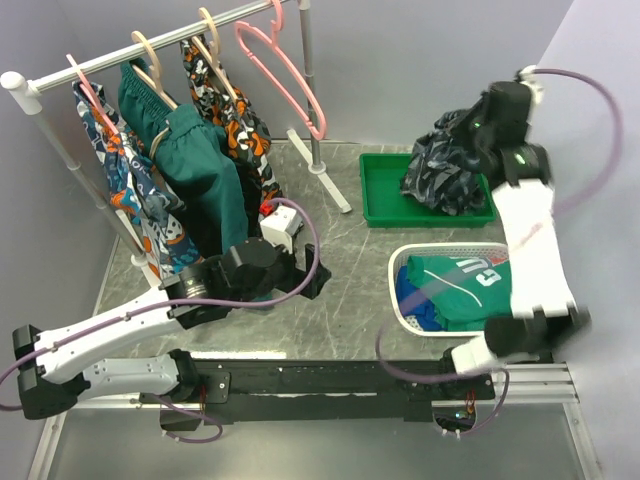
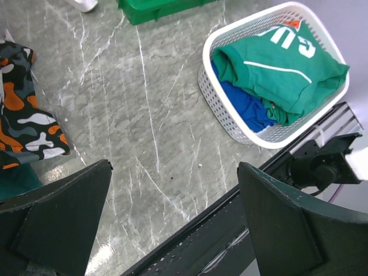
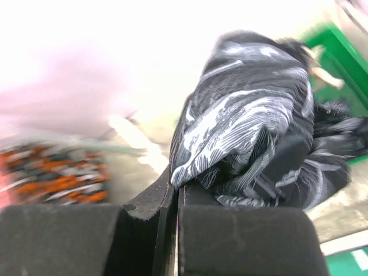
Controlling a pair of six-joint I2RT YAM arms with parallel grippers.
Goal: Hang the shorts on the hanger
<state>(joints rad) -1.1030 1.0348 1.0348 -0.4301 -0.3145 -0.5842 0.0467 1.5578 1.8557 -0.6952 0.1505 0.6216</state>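
Up close, my right pincer (image 3: 175, 192) is clenched on a fold of the shorts (image 3: 253, 132), jaws pressed together with only a thin edge of the leafy-print cloth caught at their tips. The rest of the garment hangs from that bite in a loose bunch over the green tray (image 1: 385, 190) at the far right of the tabletop (image 1: 350, 290); whether its lowest folds touch the tray I cannot tell.

Nearer me sits the white basket (image 2: 230, 34) holding a green shirt (image 2: 276, 63). My left pincer (image 2: 172, 230) is released, jaws spread wide and holding nothing, high over the tabletop near the foot of the clothes rail (image 1: 130, 50).

The pink hanger (image 1: 290, 85) hangs bare by its hook at the right end of that rail, well apart from both pincers, just beside the orange camouflage shorts (image 1: 230, 110) on their wooden hanger.

My worry is the grip: so small a bite could let go on the way across, dropping the shorts onto the tabletop. Bunched cloth may also refuse to drape over the thin frame, and with nothing steadying it, a nudge could set the hanger swinging or unhook it.
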